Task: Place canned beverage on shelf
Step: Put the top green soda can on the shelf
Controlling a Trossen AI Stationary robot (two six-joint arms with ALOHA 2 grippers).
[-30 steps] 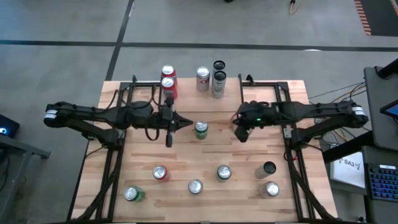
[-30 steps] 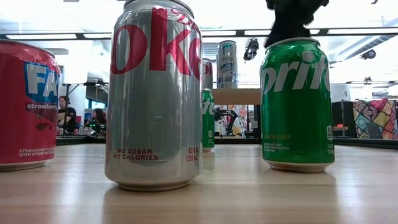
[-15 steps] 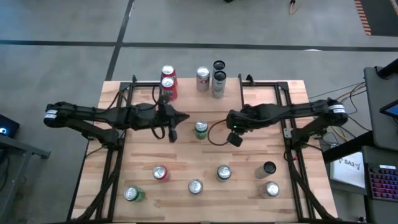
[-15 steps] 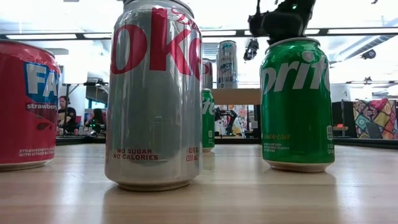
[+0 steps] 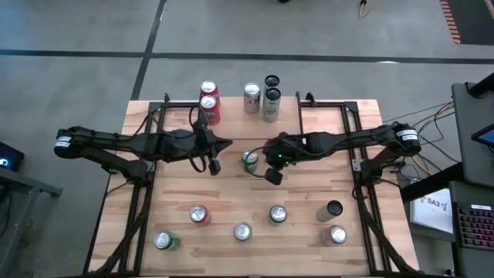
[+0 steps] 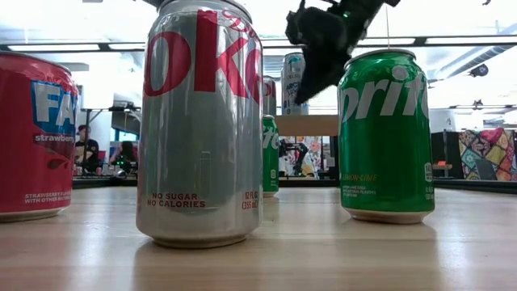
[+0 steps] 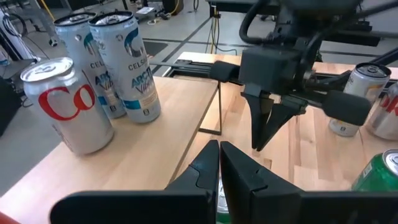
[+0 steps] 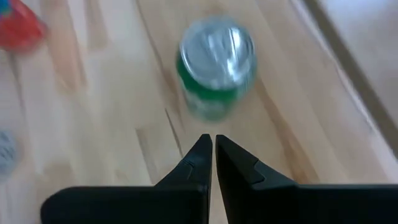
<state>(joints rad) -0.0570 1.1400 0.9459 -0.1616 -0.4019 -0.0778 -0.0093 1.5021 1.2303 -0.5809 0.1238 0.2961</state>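
Along the near edge of the table (image 5: 309, 193): six loose cans (image 5: 242, 231), all upright, none touched

At mid-table: green can (image 5: 249, 160), upright, pull-tab top facing up, clear of its neighbours. Looks the likeliest one to go up, judging by where the right hand is

Just beside it, towards the right and near edges: right hand (image 5: 272, 174), raised above the top of the can, fingers (image 8: 199, 158) pressed together, gripping nothing. Must spread wide before any grasp

On the can's other side, towards the left edge: left hand (image 5: 214, 164), likewise closed and empty, waiting

Handling, as a judgement:
- Expect a rigid but thin metal wall, smooth and slippery, easy to dent if squeezed hard
- If full, fairly heavy for its size, and liable to tip on its narrow base
- Take hold around the middle of the body, fingers on opposite sides, squeezing gently
- Keep upright throughout

At the far edge: shelf (image 7: 155, 143) on thin black legs, already carrying several cans (image 7: 134, 68), with bare board beside them
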